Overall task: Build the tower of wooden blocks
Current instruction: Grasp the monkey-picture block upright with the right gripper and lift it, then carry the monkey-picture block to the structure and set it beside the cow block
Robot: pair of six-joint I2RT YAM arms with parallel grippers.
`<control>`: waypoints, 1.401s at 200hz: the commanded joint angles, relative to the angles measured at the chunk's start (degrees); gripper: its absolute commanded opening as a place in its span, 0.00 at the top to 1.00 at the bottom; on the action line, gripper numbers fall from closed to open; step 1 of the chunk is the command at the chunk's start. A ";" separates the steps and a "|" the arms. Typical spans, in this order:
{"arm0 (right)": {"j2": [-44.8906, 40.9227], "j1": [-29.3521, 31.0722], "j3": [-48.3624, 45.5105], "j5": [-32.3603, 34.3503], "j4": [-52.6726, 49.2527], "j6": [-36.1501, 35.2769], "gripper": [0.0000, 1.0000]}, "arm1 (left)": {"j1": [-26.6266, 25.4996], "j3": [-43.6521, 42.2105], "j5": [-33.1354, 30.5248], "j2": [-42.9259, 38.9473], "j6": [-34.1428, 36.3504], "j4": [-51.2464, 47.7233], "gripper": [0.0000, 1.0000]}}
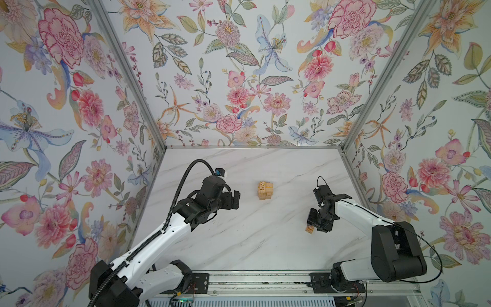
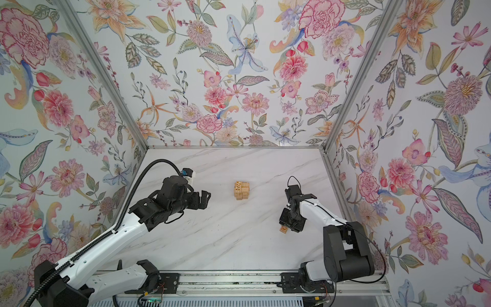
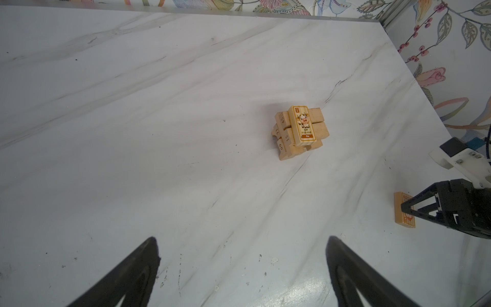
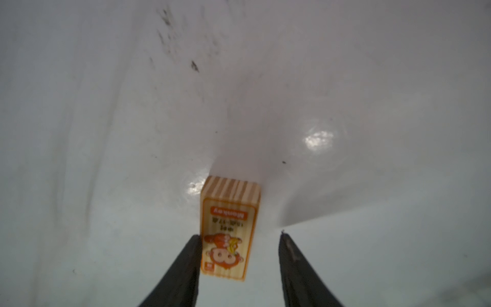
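Loose block (image 1: 309, 228) mostly hidden under right gripper (image 1: 314, 228) in both top views. Right wrist view blurry, small print unreadable. Tower (image 2: 241, 190): layers too small to count from above. Left gripper (image 3: 242, 238): fingers (image 3: 132, 273) cut off at edge.

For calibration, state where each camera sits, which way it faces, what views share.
Top views: high over the arm bases, facing down on table and tower; both arms show.
Left wrist: behind left end effector, facing the tower; its fingers show.
Right wrist: behind right end effector, facing down; fingers flank the loose block.
Shared: left wrist also sees that block.
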 commanded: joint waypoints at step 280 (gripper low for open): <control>37.60 15.86 65.65 -8.70 -16.59 -10.66 0.73 | 10.67 5.31 0.81 6.32 5.35 1.73 0.01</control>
